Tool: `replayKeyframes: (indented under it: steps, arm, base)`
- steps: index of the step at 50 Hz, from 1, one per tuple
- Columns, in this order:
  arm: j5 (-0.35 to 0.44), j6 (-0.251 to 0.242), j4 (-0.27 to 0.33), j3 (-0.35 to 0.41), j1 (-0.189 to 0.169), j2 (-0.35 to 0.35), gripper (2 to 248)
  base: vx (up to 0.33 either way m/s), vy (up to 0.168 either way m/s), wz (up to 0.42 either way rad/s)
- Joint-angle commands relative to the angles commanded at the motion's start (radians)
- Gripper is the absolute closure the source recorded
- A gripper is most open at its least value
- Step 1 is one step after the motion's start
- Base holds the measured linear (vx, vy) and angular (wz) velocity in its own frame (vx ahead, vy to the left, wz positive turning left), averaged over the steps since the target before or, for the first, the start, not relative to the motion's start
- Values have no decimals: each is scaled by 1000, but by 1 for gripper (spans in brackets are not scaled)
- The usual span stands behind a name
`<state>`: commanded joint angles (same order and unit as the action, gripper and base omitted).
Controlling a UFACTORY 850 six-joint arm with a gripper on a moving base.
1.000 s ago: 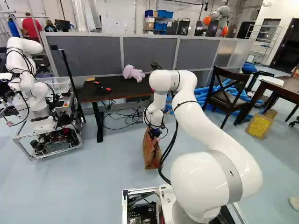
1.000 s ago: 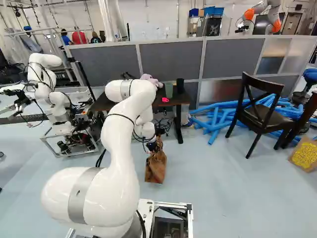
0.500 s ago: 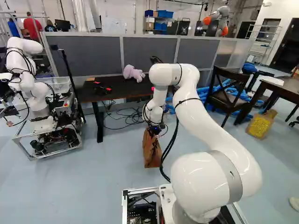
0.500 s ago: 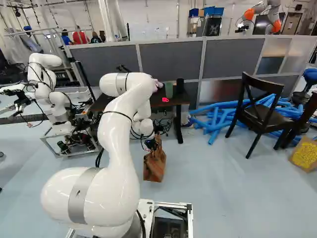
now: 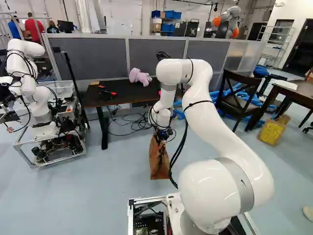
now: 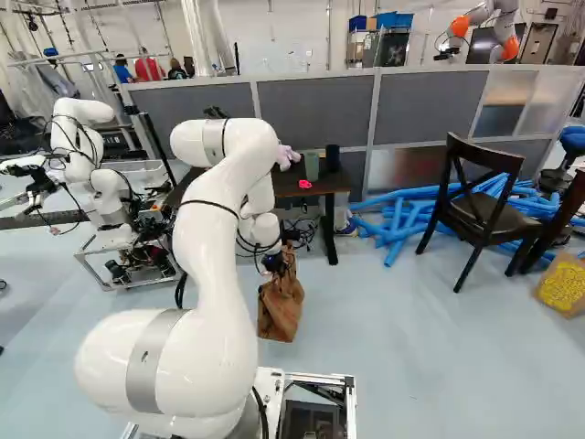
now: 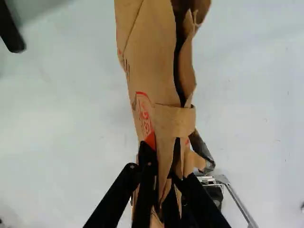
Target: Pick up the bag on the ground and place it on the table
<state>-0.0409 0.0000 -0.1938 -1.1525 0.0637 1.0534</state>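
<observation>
My gripper (image 5: 163,136) is low ahead of the base, at the top of the brown paper bag (image 5: 159,161). In the wrist view the black fingers of the gripper (image 7: 162,176) are shut on the bag's folded upper edge, and the bag (image 7: 152,61) stretches ahead of them; their pads are hidden. The bag (image 6: 280,309) hangs slightly tilted below the gripper (image 6: 274,263) in the right base view. Whether its bottom touches the floor I cannot tell. Beyond it stands the black table (image 5: 131,94), its top higher than the bag.
On the table lie a purple plush toy (image 5: 140,77) and dark tools (image 5: 105,93); a green cup (image 6: 312,166) stands there too. Cables (image 5: 132,122) hang beneath it. Another robot (image 5: 36,98) stands left, a chair (image 6: 480,206) and blue tubes (image 6: 398,224) right.
My arm's upper bend has risen and drawn back toward the base. The held bag has moved with the gripper, slightly left in the right base view. The base has not moved.
</observation>
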Motion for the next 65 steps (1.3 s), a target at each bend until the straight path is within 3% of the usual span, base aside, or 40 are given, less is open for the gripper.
replayKeyframes:
  steps: [65]
  arm:
    - [-8, 0, -1, 281, 27, -305, 229]
  base:
    - [0, 0, 0]
